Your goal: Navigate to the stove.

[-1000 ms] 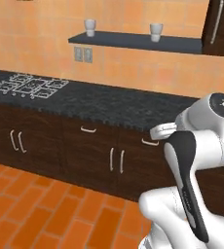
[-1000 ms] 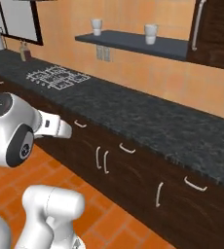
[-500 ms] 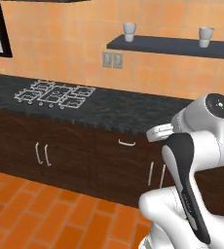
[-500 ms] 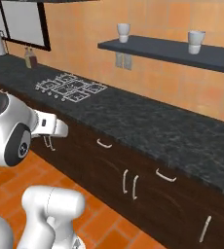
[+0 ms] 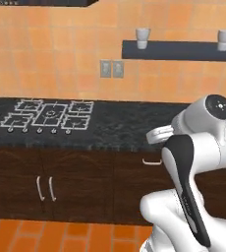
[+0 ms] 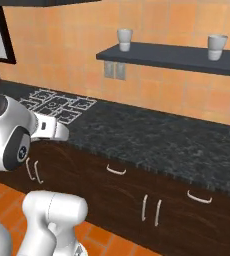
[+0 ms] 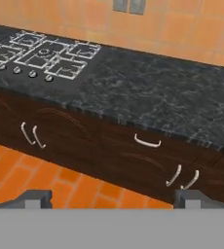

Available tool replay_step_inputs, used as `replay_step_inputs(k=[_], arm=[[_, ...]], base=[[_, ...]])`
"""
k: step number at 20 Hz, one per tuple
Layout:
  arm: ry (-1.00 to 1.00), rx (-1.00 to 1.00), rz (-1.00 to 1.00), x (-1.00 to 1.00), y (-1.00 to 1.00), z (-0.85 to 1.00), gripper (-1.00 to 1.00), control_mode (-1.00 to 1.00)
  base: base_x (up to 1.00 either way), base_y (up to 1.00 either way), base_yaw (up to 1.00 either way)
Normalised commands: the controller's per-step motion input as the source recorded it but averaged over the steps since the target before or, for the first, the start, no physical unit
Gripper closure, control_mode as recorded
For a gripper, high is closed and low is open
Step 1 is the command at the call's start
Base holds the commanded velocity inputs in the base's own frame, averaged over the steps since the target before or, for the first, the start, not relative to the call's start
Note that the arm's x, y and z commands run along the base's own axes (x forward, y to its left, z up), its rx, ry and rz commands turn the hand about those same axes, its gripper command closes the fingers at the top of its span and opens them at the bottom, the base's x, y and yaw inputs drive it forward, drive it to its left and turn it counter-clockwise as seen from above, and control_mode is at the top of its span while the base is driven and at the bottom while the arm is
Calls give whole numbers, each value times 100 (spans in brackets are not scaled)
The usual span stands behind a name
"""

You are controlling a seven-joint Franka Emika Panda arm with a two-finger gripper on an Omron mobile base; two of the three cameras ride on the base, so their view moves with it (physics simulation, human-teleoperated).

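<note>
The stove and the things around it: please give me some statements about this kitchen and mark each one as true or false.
1. The stove is set into the dark speckled counter. True.
2. A pot stands on the stove's grates. False: the grates are bare.
3. Two pale cups stand on the dark wall shelf. True.
4. The tool is shut on a cup. False: its tips stand wide apart with nothing between them, so it is open.
5. In the left base view the stove lies to the left of the arm. True.
6. The wall outlet is mounted below the counter, on a cabinet door. False: it sits on the orange tiled wall above the counter.
</note>
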Motion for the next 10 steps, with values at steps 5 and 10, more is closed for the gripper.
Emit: replay_step_inputs(k=[5,10], arm=[[0,0,0,0,0,0,-100,100],[0,0,0,0,0,0,-100,100]], base=[[8,100,-30],[15,100,-32]])
